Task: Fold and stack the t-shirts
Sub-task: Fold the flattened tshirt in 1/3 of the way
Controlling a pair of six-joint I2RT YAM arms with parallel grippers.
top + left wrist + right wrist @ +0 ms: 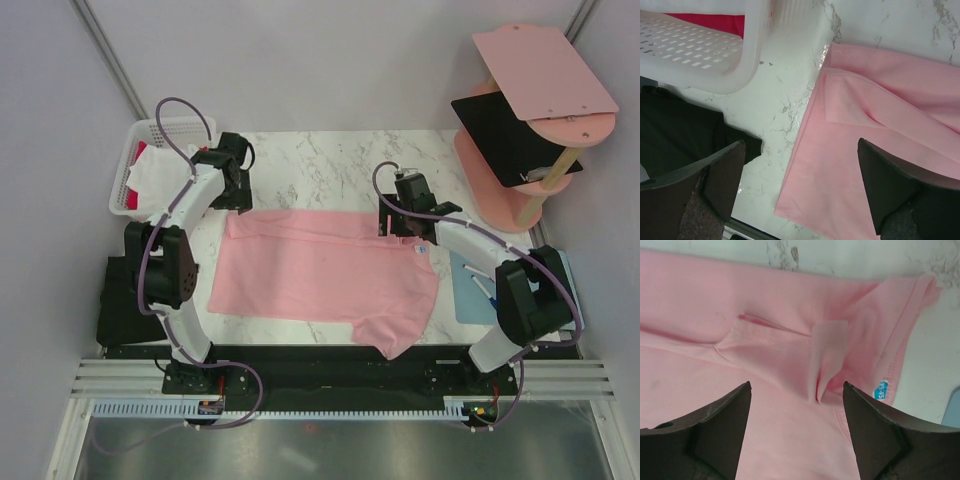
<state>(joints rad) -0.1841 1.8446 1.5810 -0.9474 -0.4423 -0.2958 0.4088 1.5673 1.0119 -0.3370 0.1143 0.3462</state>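
Observation:
A light pink t-shirt (320,270) lies spread flat on the marble table, with one sleeve hanging toward the near edge. My left gripper (240,190) hovers open over its far left corner. In the left wrist view the pink cloth (880,115) has a folded edge, and that gripper (801,145) holds nothing. My right gripper (395,225) is open above the far right part of the shirt. The right wrist view shows bunched pink cloth (790,355) with a small blue label (881,390) below the gripper (796,385). White (160,180) and red (140,152) shirts sit in a basket.
The white plastic basket (135,135) stands at the table's far left corner, close to my left gripper. A pink shelf stand (540,70) with a flat black thing (505,130) on it rises at the far right. A light blue mat (470,290) lies under my right arm. Dark cloth (680,125) lies left of the table.

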